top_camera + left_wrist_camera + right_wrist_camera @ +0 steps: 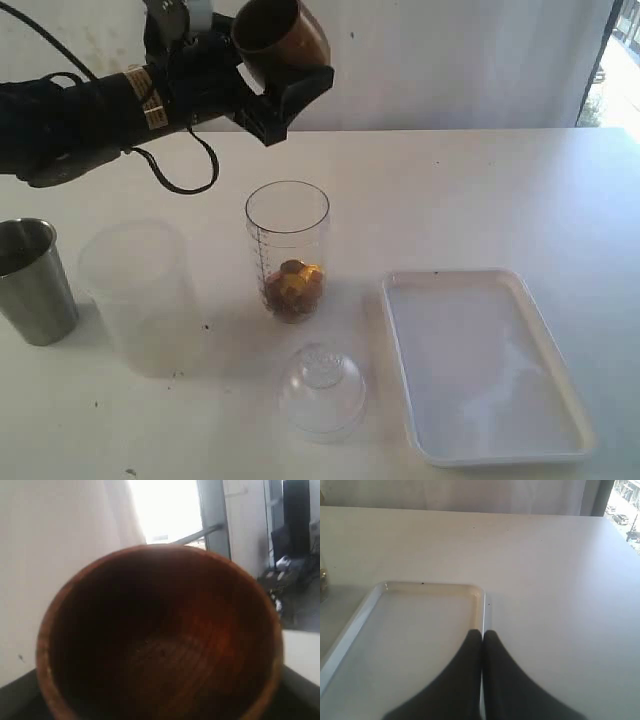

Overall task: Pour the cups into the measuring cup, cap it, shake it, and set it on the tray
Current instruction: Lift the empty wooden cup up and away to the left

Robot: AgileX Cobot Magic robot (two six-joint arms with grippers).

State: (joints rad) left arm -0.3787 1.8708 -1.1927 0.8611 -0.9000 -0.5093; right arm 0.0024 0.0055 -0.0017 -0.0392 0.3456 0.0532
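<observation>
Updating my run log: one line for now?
left gripper: wooden cup aloft, empty | right gripper: shut, near tray | measuring cup: partly filled, uncapped

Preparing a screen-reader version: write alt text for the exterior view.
The left gripper holds a brown wooden cup tipped in the air; below it stands the measuring cup, brown and gold pieces inside. Also on the white table: a steel tumbler, a frosted cup, the dome cap and a white tray.

- A brown wooden cup (160, 645) fills most of the view, its mouth turned toward the camera.
- Its inside is dark, with fine rings across the bottom.
- Behind it are a pale curtain (55, 540) and a bright window (165, 507).
- A strip of white desk (302, 650) shows beside the rim.
</observation>
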